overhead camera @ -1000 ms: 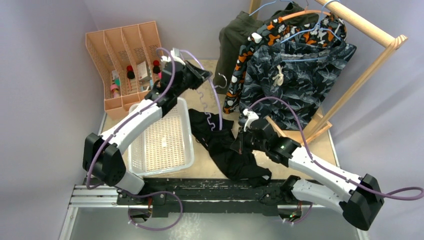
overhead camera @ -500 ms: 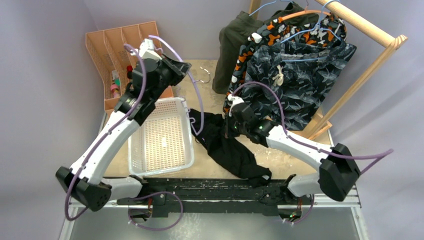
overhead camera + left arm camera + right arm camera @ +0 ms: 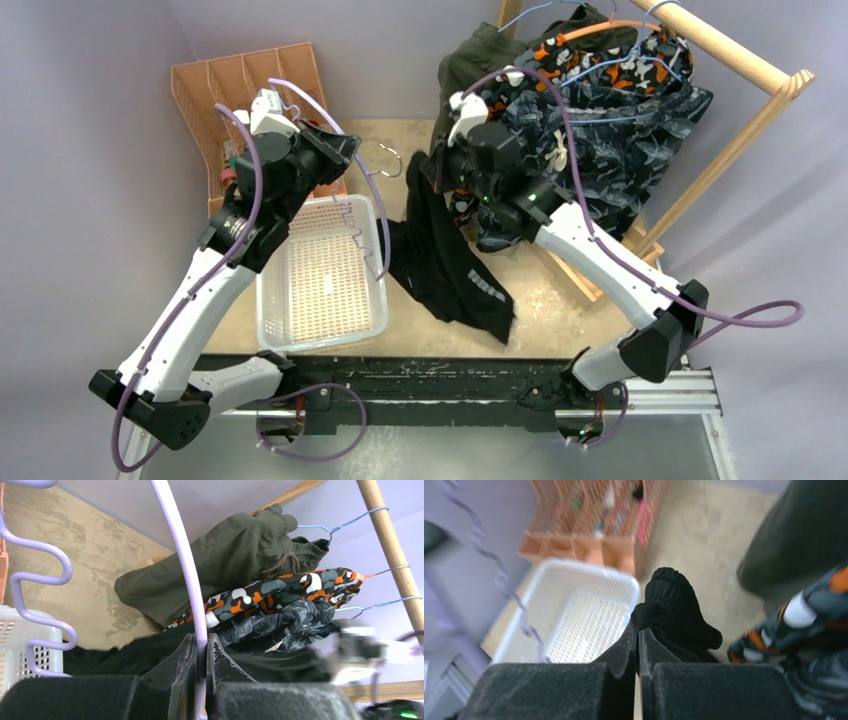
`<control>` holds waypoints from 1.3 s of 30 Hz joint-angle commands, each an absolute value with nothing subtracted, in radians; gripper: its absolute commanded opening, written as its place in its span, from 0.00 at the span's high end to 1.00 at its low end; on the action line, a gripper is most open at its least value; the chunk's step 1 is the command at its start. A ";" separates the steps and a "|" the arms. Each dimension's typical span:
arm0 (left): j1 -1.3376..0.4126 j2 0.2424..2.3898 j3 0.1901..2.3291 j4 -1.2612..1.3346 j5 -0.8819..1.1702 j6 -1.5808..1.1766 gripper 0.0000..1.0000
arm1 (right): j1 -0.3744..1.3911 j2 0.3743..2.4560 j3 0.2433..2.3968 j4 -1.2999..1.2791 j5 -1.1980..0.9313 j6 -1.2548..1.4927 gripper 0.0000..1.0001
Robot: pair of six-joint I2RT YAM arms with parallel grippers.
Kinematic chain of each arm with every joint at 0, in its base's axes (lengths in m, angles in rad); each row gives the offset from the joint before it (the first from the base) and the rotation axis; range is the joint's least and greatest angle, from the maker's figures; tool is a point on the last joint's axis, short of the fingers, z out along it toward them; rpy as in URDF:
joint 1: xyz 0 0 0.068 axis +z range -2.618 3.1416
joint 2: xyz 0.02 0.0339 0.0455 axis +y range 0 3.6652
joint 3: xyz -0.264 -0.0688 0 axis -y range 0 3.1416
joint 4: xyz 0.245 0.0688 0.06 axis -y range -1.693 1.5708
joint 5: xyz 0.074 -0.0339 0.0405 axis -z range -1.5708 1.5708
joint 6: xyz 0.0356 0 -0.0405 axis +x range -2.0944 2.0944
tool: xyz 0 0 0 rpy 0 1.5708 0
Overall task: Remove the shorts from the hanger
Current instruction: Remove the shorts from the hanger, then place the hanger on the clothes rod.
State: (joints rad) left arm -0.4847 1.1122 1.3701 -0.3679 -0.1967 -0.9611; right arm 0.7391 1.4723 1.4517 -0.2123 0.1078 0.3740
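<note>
Black shorts (image 3: 445,270) higher; grip wrist-view only

In the right wrist view blur smears the lavender hanger (image 3: 524,625) and the orange organiser (image 3: 589,545) so its contents cannot be read, the left wrist view loses much of the black shorts (image 3: 125,652) behind the left gripper (image 3: 201,640), and the wooden rack (image 3: 740,55) runs off the overhead view's top edge.

Black shorts (image 3: 447,268) dangle limp, centre; blue-grey camo (image 3: 620,150), orange camo (image 3: 556,58) & olive pairs (image 3: 466,72) hang bunched back-R.
</note>
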 commanded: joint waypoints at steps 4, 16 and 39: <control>-0.480 1.041 1.386 -0.343 -0.251 -0.966 1.00 | 0.741 1.394 1.629 -0.141 0.018 0.289 1.00; -0.480 1.089 1.351 -0.288 -0.168 -0.958 1.00 | 0.741 1.327 1.035 -0.097 0.048 0.584 1.00; -0.455 1.329 1.378 -0.123 0.155 -1.093 1.00 | 0.738 0.901 0.686 0.279 -0.277 0.544 0.31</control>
State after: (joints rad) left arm -0.4831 1.2819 1.2762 -0.1909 0.0784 -1.0813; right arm 0.7391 0.9684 0.7296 0.0723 -0.1333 0.5682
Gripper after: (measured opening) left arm 0.043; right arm 0.692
